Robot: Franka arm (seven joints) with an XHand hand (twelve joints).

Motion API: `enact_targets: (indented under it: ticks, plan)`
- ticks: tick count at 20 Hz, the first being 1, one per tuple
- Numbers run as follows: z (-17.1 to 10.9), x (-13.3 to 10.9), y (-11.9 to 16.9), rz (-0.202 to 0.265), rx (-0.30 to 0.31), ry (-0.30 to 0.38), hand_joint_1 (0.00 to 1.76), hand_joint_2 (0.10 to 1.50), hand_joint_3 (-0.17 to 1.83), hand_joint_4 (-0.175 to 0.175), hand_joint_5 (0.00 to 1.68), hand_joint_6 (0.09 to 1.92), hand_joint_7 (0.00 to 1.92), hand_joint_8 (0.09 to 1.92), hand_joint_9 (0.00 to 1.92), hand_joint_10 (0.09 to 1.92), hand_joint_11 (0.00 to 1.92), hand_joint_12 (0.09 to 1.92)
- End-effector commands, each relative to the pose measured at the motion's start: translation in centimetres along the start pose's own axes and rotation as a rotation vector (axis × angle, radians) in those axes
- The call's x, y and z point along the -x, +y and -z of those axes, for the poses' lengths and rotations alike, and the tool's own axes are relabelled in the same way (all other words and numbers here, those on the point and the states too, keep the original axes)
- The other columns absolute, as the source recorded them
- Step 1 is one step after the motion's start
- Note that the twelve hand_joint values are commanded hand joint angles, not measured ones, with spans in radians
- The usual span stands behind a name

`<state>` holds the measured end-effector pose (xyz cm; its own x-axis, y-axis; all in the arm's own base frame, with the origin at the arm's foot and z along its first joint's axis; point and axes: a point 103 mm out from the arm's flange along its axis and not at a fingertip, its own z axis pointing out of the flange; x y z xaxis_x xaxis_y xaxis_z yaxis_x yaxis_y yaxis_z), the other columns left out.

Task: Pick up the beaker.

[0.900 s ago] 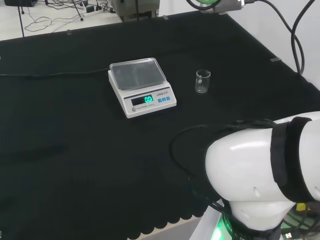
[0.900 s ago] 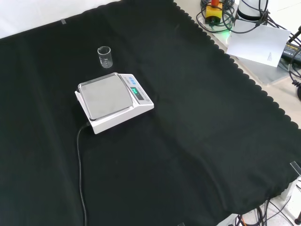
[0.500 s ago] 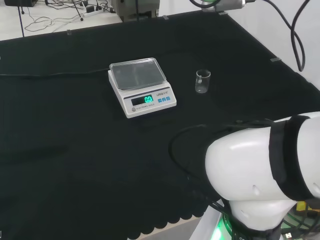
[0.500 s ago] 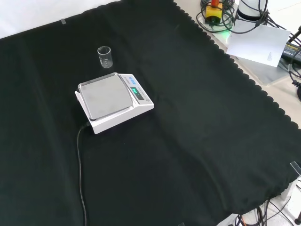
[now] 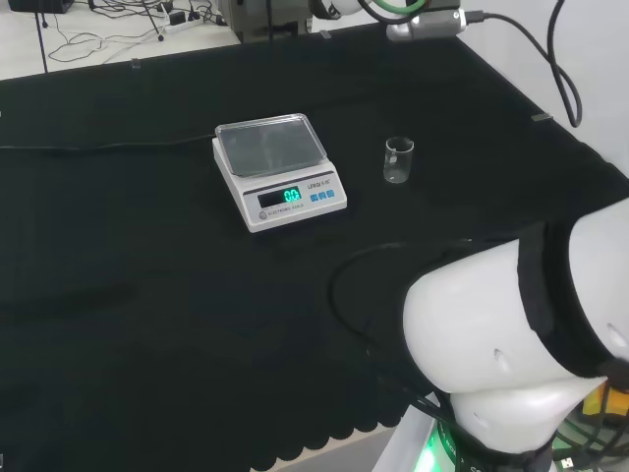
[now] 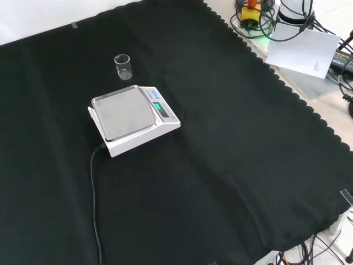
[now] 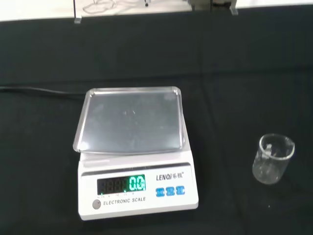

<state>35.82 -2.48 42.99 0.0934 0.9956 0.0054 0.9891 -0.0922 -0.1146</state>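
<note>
**Small clear beaker stands free beside the scale, with the grasp yet to come**

The beaker (image 5: 398,160) stands upright on the black cloth of the counter (image 5: 147,324), apart from the scale (image 5: 279,172) but near it. In the head view it sits to the right of the scale, toward the counter's right edge; in the front view it lies beyond the scale (image 6: 132,118), toward the far edge, well away from any corner. It looks empty, and nothing touches it.

The main risk, as I judge it, is a tip-over. The beaker (image 7: 272,158) is light, narrow and clear, so its rim and wall are hard to judge against the dark cloth; a finger arriving slightly off line could knock it flat or send it rolling. A second risk is the scale (image 7: 134,152): it stands near enough that a wide approach from that side could bump its steel pan or shove the body along the cloth. The scale's cable (image 6: 95,199) trails toward the near edge in the front view, away from the beaker (image 6: 123,65), so it seems little threat. A smooth glass wall could also slide out of a pinch taken too near the rim.

As for the hand, I cannot tell how far open it is, but it touches nothing. The beaker is plainly not yet held.
</note>
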Motion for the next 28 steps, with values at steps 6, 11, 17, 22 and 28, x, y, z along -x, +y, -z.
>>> enact_targets:
  ticks: [6,11,17,22,28]
  plan:
    - [-6.8,5.5,8.0,-0.044,-0.056,0.051,0.45,1.12,-0.17,0.013,0.20,0.09,0.14,0.63,0.19,0.81,0.00,1.46]
    - [-9.2,6.2,9.3,-0.046,-0.038,-0.027,0.46,1.11,-0.17,0.010,0.22,0.09,0.15,0.64,0.20,0.82,0.00,1.45]
    - [-11.4,9.1,11.3,-0.042,-0.056,-0.011,0.46,1.11,-0.17,0.008,0.23,0.09,0.16,0.64,0.20,0.82,0.00,1.44]
    - [-13.4,11.4,13.2,-0.040,-0.093,0.017,0.47,1.11,-0.17,0.007,0.23,0.09,0.16,0.64,0.20,0.82,0.00,1.44]
    - [-16.3,13.1,15.6,-0.045,-0.124,0.028,0.47,1.11,-0.17,0.006,0.24,0.09,0.16,0.64,0.21,0.82,0.00,1.44]
